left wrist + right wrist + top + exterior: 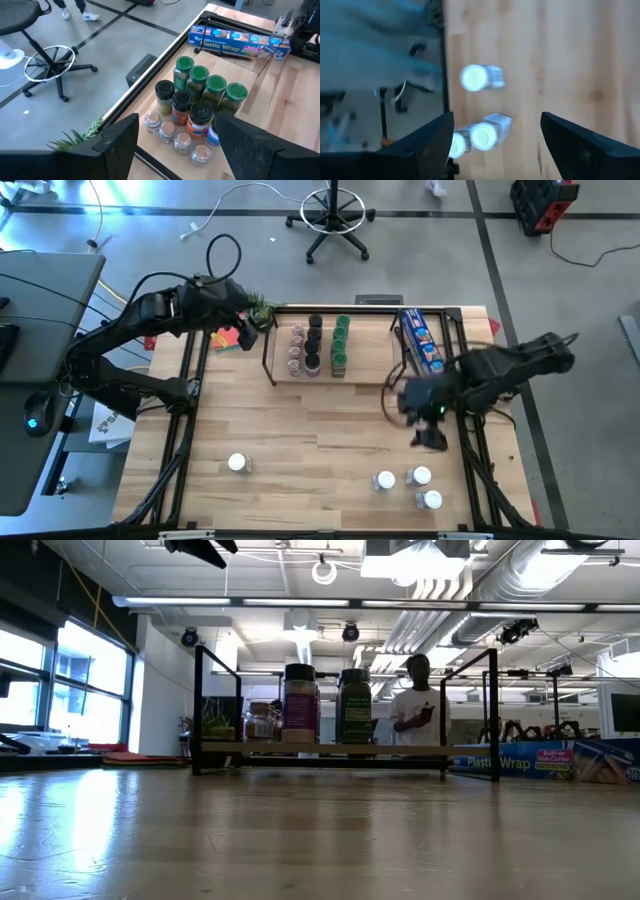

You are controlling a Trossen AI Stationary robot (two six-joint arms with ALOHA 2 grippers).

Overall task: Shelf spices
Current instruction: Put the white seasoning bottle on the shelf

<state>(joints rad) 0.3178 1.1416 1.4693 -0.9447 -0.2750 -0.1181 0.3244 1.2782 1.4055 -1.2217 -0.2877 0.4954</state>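
Three small white-lidded square-bodied spice jars [419, 477] stand on the wooden surface [320, 440] under the right gripper [492, 145], jaws released; light, rigid, slippery, best gripped across the body below the lid. Left gripper [175, 150] released near low light-wood shelf [370, 370].

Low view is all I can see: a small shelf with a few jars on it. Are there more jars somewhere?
Observer: Yes. Four white-lidded jars stand loose on the table, off the shelf: three clustered on the right side, one alone on the left.
Visitor: Where are the robot's arms?
Observer: The right gripper hangs open above the table, near that cluster of three.
Visitor: And the other one?
Observer: The left gripper is open at the shelf's left end, beside a small green plant.
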